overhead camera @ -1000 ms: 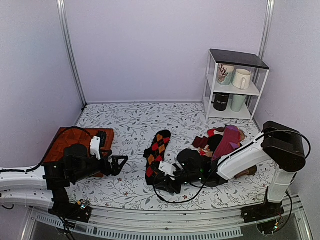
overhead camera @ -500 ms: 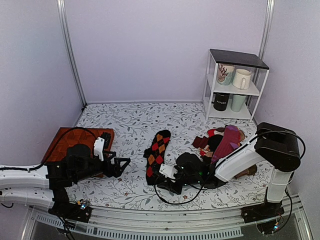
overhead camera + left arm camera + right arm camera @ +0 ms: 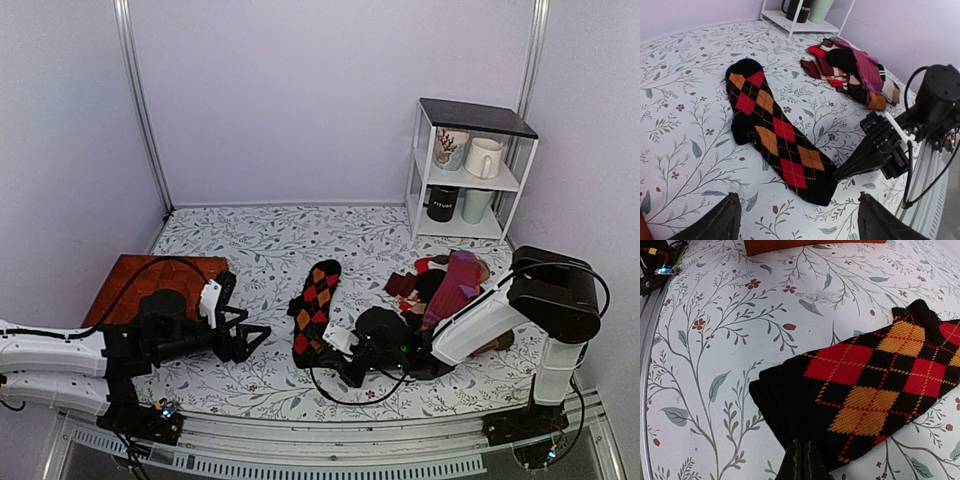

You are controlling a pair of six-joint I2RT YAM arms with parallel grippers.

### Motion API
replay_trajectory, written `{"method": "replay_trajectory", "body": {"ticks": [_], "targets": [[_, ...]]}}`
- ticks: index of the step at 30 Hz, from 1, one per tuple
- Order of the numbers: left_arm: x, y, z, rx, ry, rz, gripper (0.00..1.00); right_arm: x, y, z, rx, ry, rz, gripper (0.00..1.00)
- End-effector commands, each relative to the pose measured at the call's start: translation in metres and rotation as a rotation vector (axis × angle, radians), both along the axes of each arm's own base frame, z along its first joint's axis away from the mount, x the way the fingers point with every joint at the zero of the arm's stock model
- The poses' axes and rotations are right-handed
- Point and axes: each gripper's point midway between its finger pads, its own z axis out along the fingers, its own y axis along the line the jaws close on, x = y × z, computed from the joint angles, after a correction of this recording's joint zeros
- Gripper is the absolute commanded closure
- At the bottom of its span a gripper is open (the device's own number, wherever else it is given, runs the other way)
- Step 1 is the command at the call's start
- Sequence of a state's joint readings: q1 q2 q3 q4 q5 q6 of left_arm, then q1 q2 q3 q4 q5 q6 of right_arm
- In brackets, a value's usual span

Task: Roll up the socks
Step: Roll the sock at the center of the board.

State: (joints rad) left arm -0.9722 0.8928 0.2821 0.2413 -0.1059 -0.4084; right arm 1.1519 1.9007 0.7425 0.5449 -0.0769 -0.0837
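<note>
- Mostly, the scene is a table (image 3: pixel 260 250) covered in a white cloth printed with grey leafy sprigs and small red flowers.
- Pale lilac walls (image 3: pixel 320 100) close it in at the far side and at both ends, with metal posts (image 3: pixel 140 100) in the far corners.
- A metal rail (image 3: pixel 330 440) runs along the near edge.
- A white wire shelf (image 3: pixel 478 117) with a dark top stands in the far right corner and holds mugs (image 3: pixel 484 157) on two levels.
- A brown mat (image 3: pixel 140 280) lies at the left edge.
- A pile (image 3: pixel 450 280) of other socks, maroon, purple and tan, sits on the right, near the shelf.
- The socks (image 3: pixel 313 305) lie flat near the middle of the cloth, toe far and cuff near, apart from the pile.
- The right gripper (image 3: pixel 325 350) reaches in low from the right; its jaws are pressed together, tips against the near edge of the black cuff. Whether fabric sits between them cannot be told.
- The left gripper (image 3: pixel 250 335) hangs just left of the socks, its jaws spread wide and empty, pointed at the cuff end.
</note>
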Motion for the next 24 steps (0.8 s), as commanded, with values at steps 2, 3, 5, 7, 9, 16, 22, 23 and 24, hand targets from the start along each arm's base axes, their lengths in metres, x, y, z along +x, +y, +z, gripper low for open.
{"method": "replay_trajectory", "body": {"ticks": [2, 3, 5, 7, 9, 16, 22, 23, 24], "targets": [[-0.015, -0.015, -0.009, -0.01, -0.035, -0.145, 0.23, -0.026, -0.018, -0.038, -0.148, 0.206, 0.006, 1.0], [-0.018, -0.017, -0.012, -0.01, -0.037, -0.166, 0.26, -0.03, -0.018, -0.039, -0.163, 0.252, 0.01, 1.0], [-0.024, -0.023, -0.019, -0.004, -0.038, -0.217, 0.29, -0.039, -0.017, -0.041, -0.194, 0.337, 0.013, 1.0], [-0.027, -0.028, -0.022, 0.003, -0.054, -0.245, 0.3, -0.045, -0.018, -0.043, -0.23, 0.401, 0.007, 1.0], [-0.03, -0.032, -0.03, 0.032, -0.059, -0.267, 0.3, -0.048, -0.021, -0.044, -0.253, 0.464, -0.002, 1.0], [-0.037, -0.052, -0.056, 0.129, -0.093, -0.348, 0.34, -0.043, -0.029, -0.052, -0.299, 0.61, -0.058, 1.0], [-0.042, -0.071, -0.068, 0.184, -0.139, -0.409, 0.34, -0.041, -0.03, -0.054, -0.303, 0.662, -0.055, 1.0], [-0.042, -0.073, -0.069, 0.195, -0.152, -0.411, 0.34, -0.041, -0.031, -0.054, -0.305, 0.662, -0.055, 1.0], [-0.042, -0.076, -0.07, 0.205, -0.167, -0.413, 0.34, -0.041, -0.032, -0.055, -0.309, 0.663, -0.057, 1.0]]}}
